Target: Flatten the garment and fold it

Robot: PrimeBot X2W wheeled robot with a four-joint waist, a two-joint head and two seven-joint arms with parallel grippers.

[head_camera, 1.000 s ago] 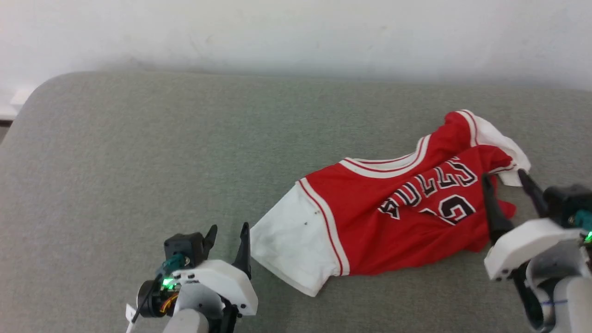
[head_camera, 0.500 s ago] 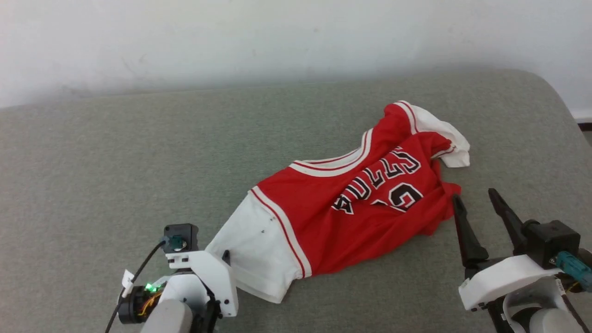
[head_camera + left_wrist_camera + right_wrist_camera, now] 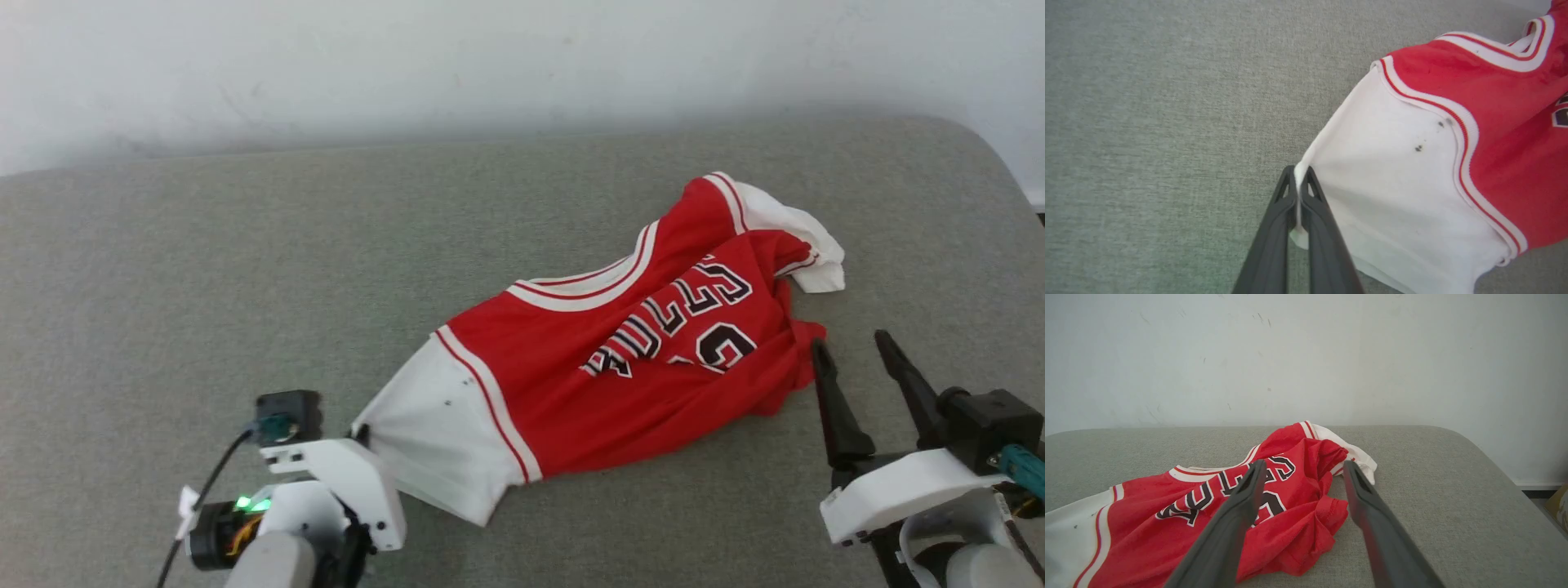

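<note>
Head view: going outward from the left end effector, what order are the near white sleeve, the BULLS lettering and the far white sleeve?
1. Near white sleeve, pinched in the left end effector, lower left.
2. BULLS lettering, on the chest, centre-right.
3. Far white sleeve, bunched at upper right.

red-and-white jersey garment (image 3: 637, 359) lies on the grey fabric cushion (image 3: 245, 269), right of centre | my left gripper (image 3: 1299, 173) at its near-left sleeve corner, clamped on the hem | my right gripper (image 3: 849, 341) just beside its right end | pale wall (image 3: 490, 65) behind the cushion
</note>
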